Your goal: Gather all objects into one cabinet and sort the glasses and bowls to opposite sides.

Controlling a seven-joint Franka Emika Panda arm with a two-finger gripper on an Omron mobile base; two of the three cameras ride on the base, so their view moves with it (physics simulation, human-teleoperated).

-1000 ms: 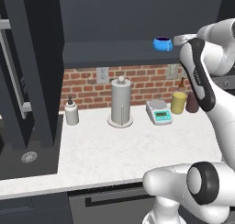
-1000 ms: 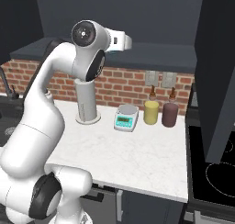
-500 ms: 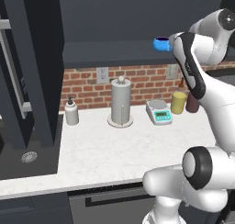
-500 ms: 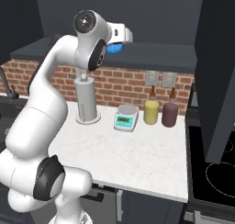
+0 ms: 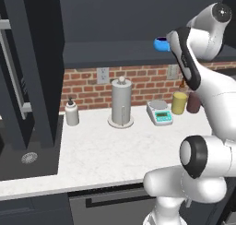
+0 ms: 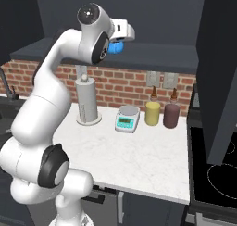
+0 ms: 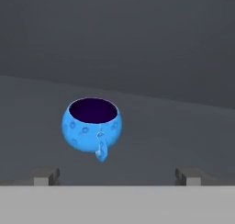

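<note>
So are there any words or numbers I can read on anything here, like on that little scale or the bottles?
No text can be read anywhere.
Scale: its green screen is too blurred to read.
Yellow bottle and maroon bottle: no labels visible.
Blue cup: only ring patterns, no words.
Soap dispenser: plain.

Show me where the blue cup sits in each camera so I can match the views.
Left base view: blue cup upper right, on the dark cabinet shelf, just left of the arm.
Right base view: blue cup top centre, partly behind the arm.
Hand view: blue cup left of centre.
Shared landmark: paper towel roll on the counter below.
</note>
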